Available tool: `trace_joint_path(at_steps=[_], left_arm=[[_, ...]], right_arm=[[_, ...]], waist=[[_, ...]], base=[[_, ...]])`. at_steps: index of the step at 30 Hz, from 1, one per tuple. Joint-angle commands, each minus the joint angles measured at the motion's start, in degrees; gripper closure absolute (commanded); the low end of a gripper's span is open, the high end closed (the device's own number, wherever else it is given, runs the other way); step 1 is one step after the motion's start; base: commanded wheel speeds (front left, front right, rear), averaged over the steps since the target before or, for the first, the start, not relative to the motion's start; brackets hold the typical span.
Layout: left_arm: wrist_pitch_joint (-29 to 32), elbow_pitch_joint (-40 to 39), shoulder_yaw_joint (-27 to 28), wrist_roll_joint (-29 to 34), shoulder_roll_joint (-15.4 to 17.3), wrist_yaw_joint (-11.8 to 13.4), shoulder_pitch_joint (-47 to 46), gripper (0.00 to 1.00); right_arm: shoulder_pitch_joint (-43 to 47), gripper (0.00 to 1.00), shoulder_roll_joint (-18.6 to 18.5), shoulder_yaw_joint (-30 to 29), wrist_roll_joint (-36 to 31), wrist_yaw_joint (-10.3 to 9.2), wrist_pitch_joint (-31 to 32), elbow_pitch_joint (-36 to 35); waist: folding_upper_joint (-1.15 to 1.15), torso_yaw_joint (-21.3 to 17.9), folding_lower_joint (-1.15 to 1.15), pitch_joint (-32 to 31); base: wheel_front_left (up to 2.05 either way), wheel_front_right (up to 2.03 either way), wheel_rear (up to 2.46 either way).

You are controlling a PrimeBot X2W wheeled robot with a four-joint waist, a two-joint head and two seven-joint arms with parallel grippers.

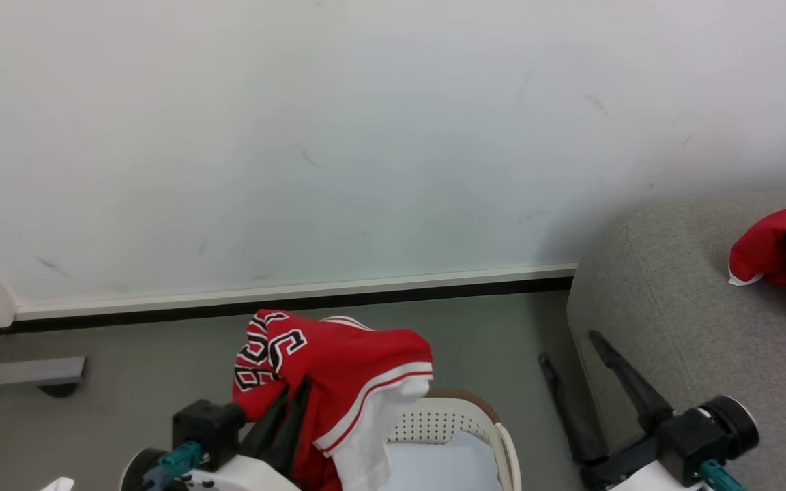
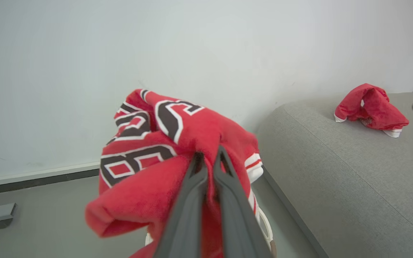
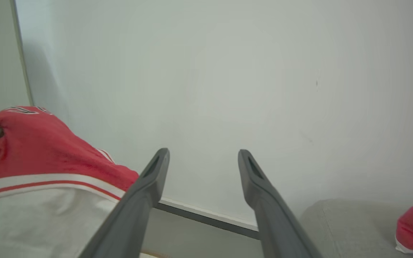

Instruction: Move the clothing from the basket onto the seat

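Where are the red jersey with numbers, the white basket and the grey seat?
red jersey (image 1: 359,358), head view, on its red fabric beside the numerals.
white basket (image 1: 434,421), head view, on its perforated back wall.
grey seat (image 1: 666,320), head view, on its bare rounded left end.

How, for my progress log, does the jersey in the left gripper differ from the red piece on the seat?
The jersey hangs clamped in the left gripper; the red piece lies on the seat. The jersey shows black numerals; the red piece none. Both red with white trim.
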Motion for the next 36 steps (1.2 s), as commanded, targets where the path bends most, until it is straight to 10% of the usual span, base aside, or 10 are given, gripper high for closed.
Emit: trace_joint_path(at_steps=[1, 13, 34, 35, 36], left_arm=[[0.53, -1.16, -0.19, 0.71, 0.65, -0.08, -0.74, 1.0], [5.43, -4.93, -4.97, 3.72, 1.38, -2.88, -4.95, 1.0], [9.76, -4.88, -12.92, 4.64, -1.86, -12.06, -10.34, 1.0], [9.61, -4.8, -13.06, 4.5, -2.16, -12.3, -10.53, 1.0], [9.56, -4.71, -13.19, 4.32, -2.47, -12.62, -10.7, 1.0]], right_arm=[[-1.77, 0.0, -2.08, 3.51, -0.43, -0.17, 0.07, 0.13], [-19.13, 0.0, -14.32, 34.14, 6.39, -0.17, 2.0, -0.35], [-32.7, 0.0, -20.19, 55.82, 27.55, -0.17, 7.5, -0.9], [-32.69, 0.17, -20.0, 55.98, 28.43, -0.17, 7.36, -1.17], [-32.72, 0.65, -19.79, 56.06, 29.2, -0.16, 6.9, -1.55]], waist=[[0.0, 0.0, 0.01, -0.08], [0.0, 0.45, 0.01, -0.71], [0.0, 1.36, 0.01, -1.39], [0.0, 1.33, 0.01, -1.44], [0.0, 1.29, 0.01, -1.49]], base=[[0.0, 0.0, 0.0], [0.0, 0.0, 0.0], [0.0, 0.0, 0.0], [0.0, 0.0, 0.0], [0.0, 0.0, 0.0]])
